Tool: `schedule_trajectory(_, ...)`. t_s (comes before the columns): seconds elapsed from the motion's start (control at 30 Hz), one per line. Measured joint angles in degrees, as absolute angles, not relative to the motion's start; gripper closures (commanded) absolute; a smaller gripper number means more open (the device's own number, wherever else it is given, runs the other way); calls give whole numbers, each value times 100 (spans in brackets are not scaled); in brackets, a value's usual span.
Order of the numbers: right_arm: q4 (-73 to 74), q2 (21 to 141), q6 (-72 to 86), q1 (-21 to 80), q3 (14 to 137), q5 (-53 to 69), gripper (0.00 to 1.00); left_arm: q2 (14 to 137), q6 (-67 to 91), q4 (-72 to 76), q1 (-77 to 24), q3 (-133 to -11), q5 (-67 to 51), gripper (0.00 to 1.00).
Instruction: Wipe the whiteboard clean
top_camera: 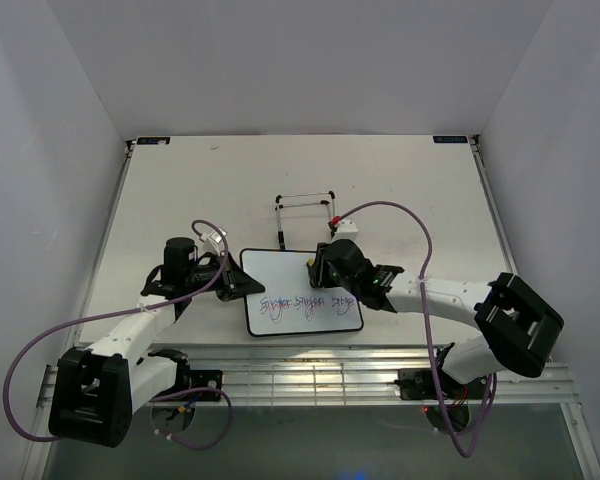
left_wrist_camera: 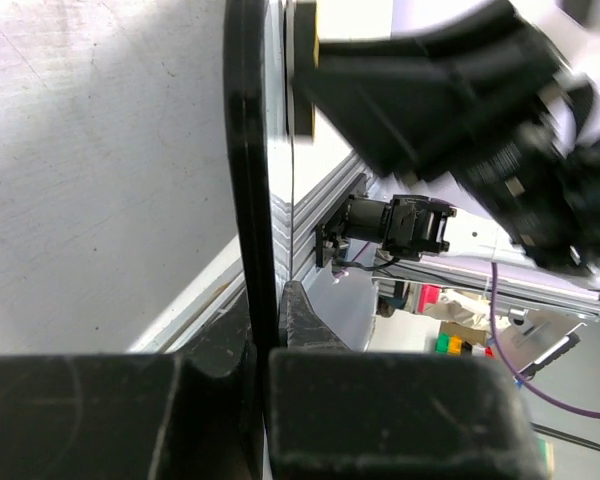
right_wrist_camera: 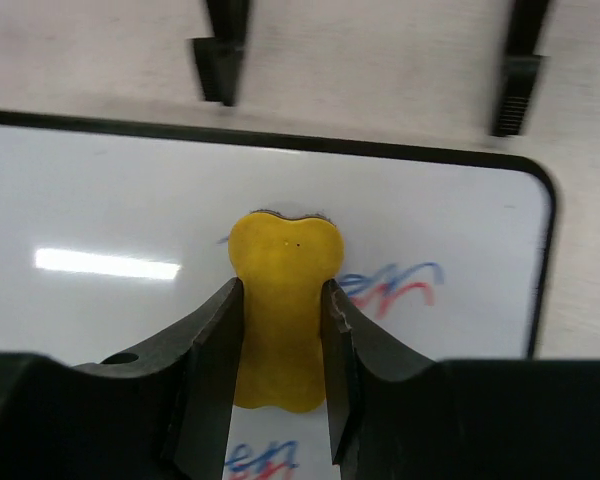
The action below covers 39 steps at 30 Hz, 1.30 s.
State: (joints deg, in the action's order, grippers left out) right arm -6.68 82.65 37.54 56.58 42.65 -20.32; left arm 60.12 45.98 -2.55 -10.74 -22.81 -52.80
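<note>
Above the white table (top_camera: 180, 190) the whiteboard (top_camera: 290, 275) is held up near the front edge, with red and blue scribbles along its near side. The left gripper (top_camera: 232, 284) pinches its left frame. The right gripper (top_camera: 318, 268) clamps a yellow eraser (right_wrist_camera: 283, 260) against its face.

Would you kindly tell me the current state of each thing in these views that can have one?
whiteboard: held up off the table, writing across its near half, not wiped clean.
left claw: shut on the whiteboard's left edge.
right claw: shut on the yellow eraser.
yellow eraser: gripped by its waist, held at the board's face.
wire easel stand: standing empty beyond the board.
</note>
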Motion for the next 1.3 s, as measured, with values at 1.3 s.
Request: schedule_trajectory(1.3,-325,8853,2309,3874,4528,1245,67,5992,4807,-578,-1090,-2281,-5393,100)
